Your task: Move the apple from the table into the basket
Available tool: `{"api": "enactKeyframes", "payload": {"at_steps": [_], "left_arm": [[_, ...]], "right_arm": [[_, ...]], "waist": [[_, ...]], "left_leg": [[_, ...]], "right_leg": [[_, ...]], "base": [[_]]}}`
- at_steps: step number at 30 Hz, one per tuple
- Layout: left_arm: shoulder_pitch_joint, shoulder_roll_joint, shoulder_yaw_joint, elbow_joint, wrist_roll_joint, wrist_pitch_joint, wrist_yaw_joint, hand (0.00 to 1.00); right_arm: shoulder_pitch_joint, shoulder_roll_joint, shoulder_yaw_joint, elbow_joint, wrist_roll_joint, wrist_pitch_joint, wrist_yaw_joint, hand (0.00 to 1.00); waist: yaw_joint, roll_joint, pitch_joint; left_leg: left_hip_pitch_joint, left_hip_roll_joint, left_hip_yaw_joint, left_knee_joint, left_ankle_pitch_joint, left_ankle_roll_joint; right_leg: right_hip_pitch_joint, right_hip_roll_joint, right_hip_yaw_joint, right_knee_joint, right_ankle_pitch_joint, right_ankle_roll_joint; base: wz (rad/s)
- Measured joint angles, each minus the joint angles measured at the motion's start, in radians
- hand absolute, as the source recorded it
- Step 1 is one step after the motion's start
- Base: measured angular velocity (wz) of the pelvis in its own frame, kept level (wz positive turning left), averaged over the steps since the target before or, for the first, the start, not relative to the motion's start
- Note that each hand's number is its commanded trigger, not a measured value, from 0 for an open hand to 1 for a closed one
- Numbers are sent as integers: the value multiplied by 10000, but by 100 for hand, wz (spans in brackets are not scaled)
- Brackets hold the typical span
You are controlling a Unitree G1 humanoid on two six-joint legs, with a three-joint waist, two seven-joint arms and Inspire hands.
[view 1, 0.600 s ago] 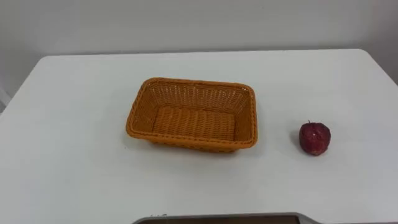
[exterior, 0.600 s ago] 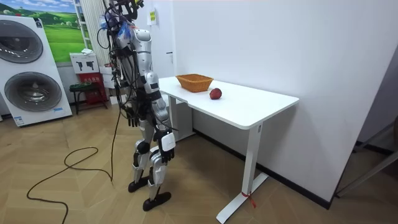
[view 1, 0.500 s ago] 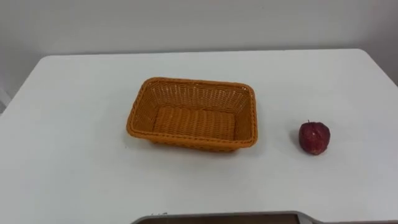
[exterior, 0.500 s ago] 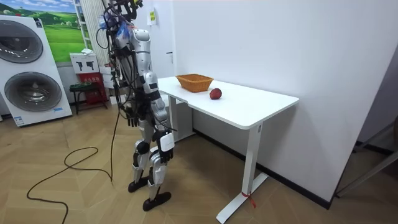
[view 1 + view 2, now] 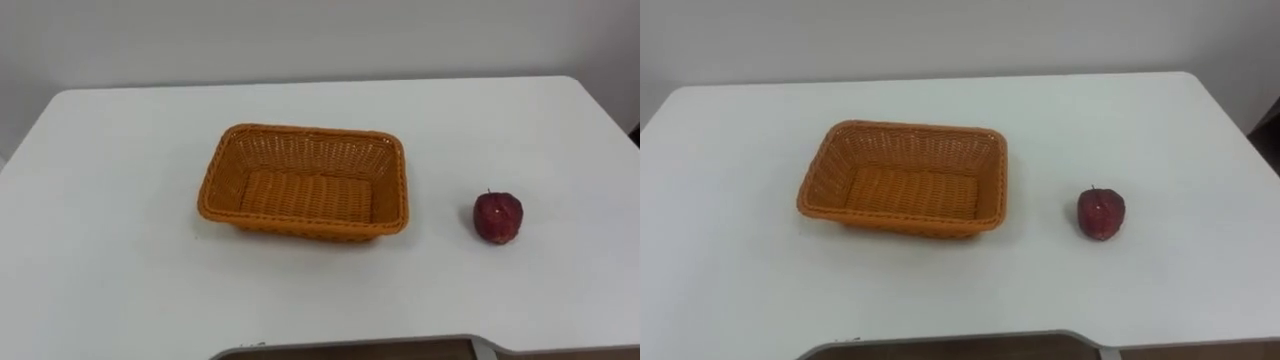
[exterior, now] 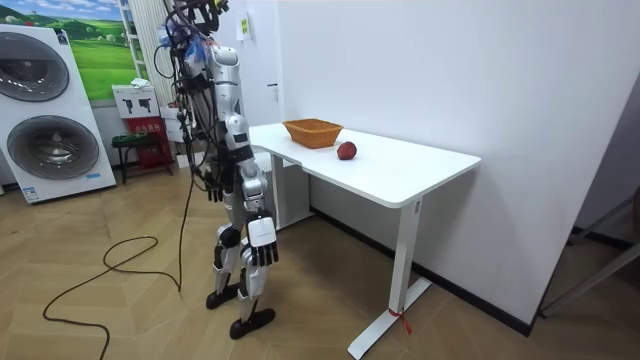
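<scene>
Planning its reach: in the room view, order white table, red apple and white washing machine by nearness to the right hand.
1. white table, beside the right hand.
2. red apple, on the table.
3. white washing machine, room view's left.

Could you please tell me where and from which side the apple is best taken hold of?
Grip the apple round its widest middle, coming from above on the robot's right, probably with the right hand. It stands stem up on the white table, apart from the wicker basket, so its rounded sides are free all round.
</scene>
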Motion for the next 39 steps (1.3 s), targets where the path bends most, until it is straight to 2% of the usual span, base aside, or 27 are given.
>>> {"api": "enactKeyframes", "payload": {"at_steps": [2,3,4,8,12,15,17,18,21,25,28,32,35,39], "left_arm": [[200,8,892,-20,-169,-272,73,0],[261,21,1084,-26,-170,-352,125,0],[346,69,1379,-53,-172,-439,215,0],[437,304,1746,-230,-171,-694,464,0],[592,384,1829,-463,-161,-861,657,0],[694,420,1839,-703,-155,-1060,670,0],[763,426,1836,-737,-154,-1107,670,0],[785,423,1834,-738,-153,-1107,667,0],[862,415,1813,-720,-135,-1075,661,0],[844,378,1788,-785,-135,-1172,638,0],[839,375,1561,-781,-135,-1266,746,0],[823,372,1378,-689,-141,-1275,801,0],[706,375,1065,-376,-111,-1273,805,0],[633,340,789,-378,-121,-1280,788,0]], "right_arm": [[2,-11,-1620,-598,2164,-232,-521,0],[-4,-12,-1981,-816,2607,-321,-648,0],[-95,-49,-2549,-1092,3567,-563,-902,0],[-485,-186,-3496,-2394,5792,-1230,-1995,0],[-665,-326,-4291,-3715,6256,-1667,-3058,0],[-790,-360,-4900,-4898,6587,-2040,-4045,0],[-793,-387,-5044,-5907,6640,-2419,-4825,0],[-797,-388,-5079,-6202,6622,-2447,-5050,0],[-843,-388,-5127,-7573,5934,-2755,-6040,0],[-974,-377,-4918,-9444,3593,-2958,-7271,0],[-992,-465,-4513,-10468,1531,-3334,-7914,0],[-979,-503,-4092,-11339,-566,-3349,-8235,0],[-963,-505,-3470,-12109,-1437,-3369,-8152,0],[-939,-504,-2594,-12204,-2190,-3395,-7623,0]], "waist": [[-224,-67,16],[-293,-88,18],[-376,-138,28],[-459,-187,14],[-533,-113,5],[-596,-97,-34],[-693,-108,-92],[-722,-104,-94],[-749,-46,-104],[-667,25,-77],[-540,38,-63],[-384,23,-60],[-287,40,-60],[-192,19,-63]], "left_leg": [[43,0,9,-54,0,0],[50,1,12,-82,0,0],[45,4,12,-99,0,0],[-16,45,140,-137,0,0],[-13,45,252,-141,1,1],[-107,43,250,-157,2,1],[-185,41,241,-162,2,1],[-198,41,232,-174,2,2],[-197,42,214,-177,4,2],[-247,42,191,-175,4,2],[-328,50,191,-169,7,3],[-342,52,189,-169,8,4],[-306,56,189,-175,9,4],[-299,73,178,-182,9,4]], "right_leg": [[45,5,-10,12,0,2],[44,9,-11,10,0,3],[33,20,-5,3,1,4],[-151,75,88,-9,71,-14],[-164,71,121,-15,74,-13],[-190,75,136,-8,74,-12],[-264,73,127,-7,76,-10],[-278,76,125,-7,76,-10],[-242,78,102,-10,78,-10],[-309,74,56,-6,79,-10],[-444,79,36,9,88,-19],[-449,77,32,-17,113,-14],[-424,82,31,-16,114,-15],[-418,93,27,-46,142,-32]], "base": [[-2],[0],[0],[-8],[-6],[0],[0],[0],[2],[3],[0],[1],[0],[0]]}}
